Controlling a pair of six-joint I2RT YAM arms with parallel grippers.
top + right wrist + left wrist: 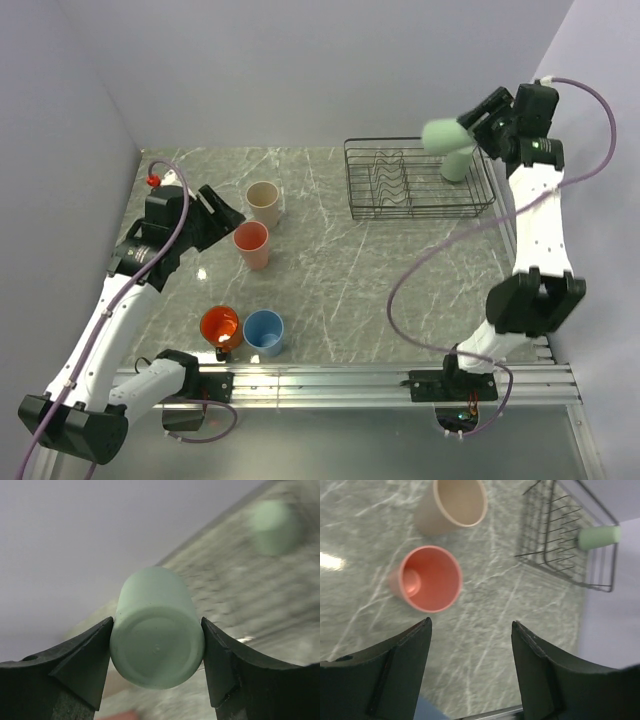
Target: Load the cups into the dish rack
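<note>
1. The green cup (445, 135) is up in the air over the back right corner of the rack (420, 213). Your right gripper (467, 126) is clamped on its sides. It's blurry from above, so don't trust the exact spot.
2. The bit that matters: the wrist view looks straight at the cup's base, so its long axis runs out away from the fingers. From above it reads more tipped over than upright. The rack is below it, so I'd guess you need a wrist turn before lowering.
3. The other green cup (458, 166) sits in the rack's right end, just under the held one. It looks like the easy thing to bump.
4. Your left gripper (470, 630) is spread wide with nothing in it, hovering near the salmon cup (427, 577) and the beige cup (263, 203).
5. The orange mug (219, 326) and the blue cup (263, 331) stand side by side near the front, on the left arm's side too.
6. The table (350, 290) is marble-look, with plain walls close on three sides.
</note>
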